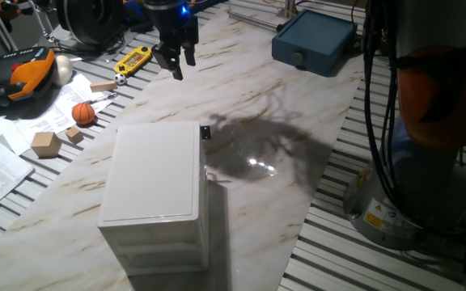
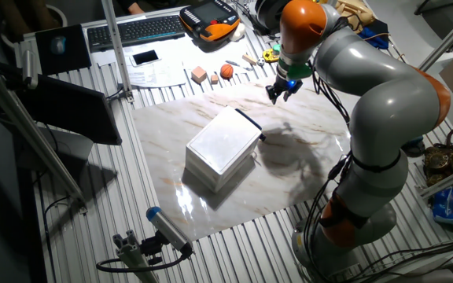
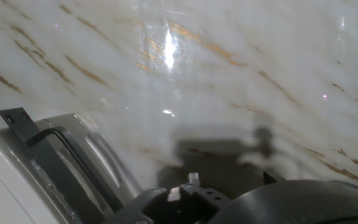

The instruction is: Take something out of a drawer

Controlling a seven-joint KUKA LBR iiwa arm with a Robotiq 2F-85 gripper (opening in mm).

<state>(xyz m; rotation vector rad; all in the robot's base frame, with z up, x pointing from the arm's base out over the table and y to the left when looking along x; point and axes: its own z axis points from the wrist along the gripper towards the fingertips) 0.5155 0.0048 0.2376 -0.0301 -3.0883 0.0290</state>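
Spreading across the whole scene, the marbled table [image 1: 298,113] carries the white cabinet [image 1: 156,174], all drawers pushed in. Its top drawer [image 1: 203,174] is shut — only the small black handle [image 1: 205,132] sticks out at the front edge. Well above the table and apart from the cabinet hangs the gripper [image 1: 178,58], fingers pointing down, spread a little, nothing between them. The wooden block [image 1: 45,144] lies off the marble, on the slatted surface near the orange ball [image 1: 83,113].
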